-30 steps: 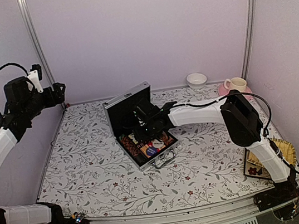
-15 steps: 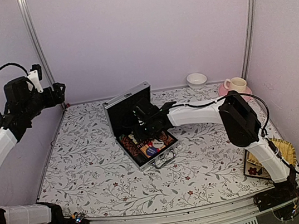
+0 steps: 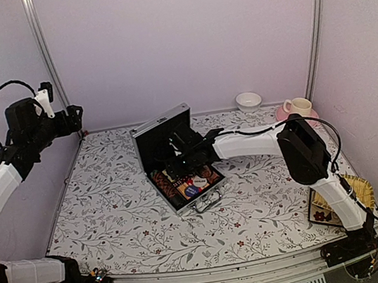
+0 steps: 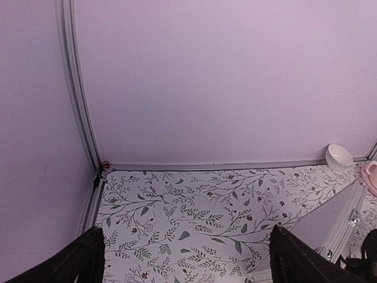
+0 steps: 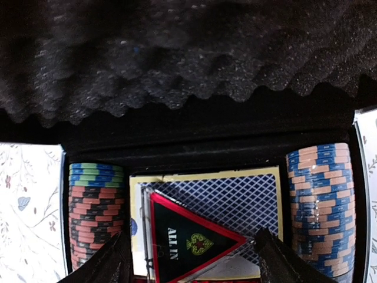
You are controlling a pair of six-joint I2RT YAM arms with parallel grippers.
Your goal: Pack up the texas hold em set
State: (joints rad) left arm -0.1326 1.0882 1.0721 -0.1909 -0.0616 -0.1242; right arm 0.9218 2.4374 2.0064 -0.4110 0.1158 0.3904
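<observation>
Briefcase (image 3: 154,146) sits open mid-table (image 3: 115,216), handle (image 3: 209,202) twd near edge. Inside, R fingers (image 5: 115,262) are spread apart w/ nothing held, either side of triangular marker (image 5: 188,244) lying on cards (image 5: 235,194), chip stacks (image 5: 94,206) flanking. L fingers (image 4: 76,259) wide apart, empty, raised over far-L corner.

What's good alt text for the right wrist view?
Looking into an open case, a black-and-red triangular "ALL IN" marker lies on blue-backed cards, between the spread fingers of the right gripper. Chip stacks flank the cards on both sides, with ridged black foam above.
</observation>
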